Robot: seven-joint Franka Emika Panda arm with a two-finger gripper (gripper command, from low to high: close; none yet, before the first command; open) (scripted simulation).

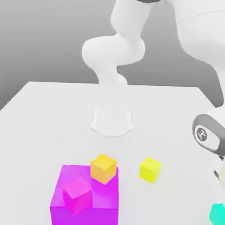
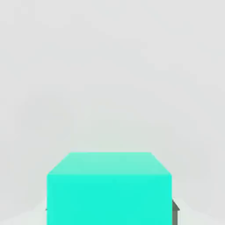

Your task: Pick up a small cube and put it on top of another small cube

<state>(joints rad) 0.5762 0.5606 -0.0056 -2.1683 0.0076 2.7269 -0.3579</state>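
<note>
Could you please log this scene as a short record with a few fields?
surface: white table
large block: magenta block, toward the exterior view's left
on the block: pink cube and orange cube
loose on the table: yellow cube, to the exterior view's right of the block
arm: white arm, reaching down at the exterior view's right edge
gripper: jaws shut on the teal cube

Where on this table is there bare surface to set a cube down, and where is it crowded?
Free: the broad stretch of table between the robot base and the magenta block, and the exterior view's left side. Crowded: the near edge, where the orange cube and pink cube sit on the block, with the yellow cube beside it.
</note>
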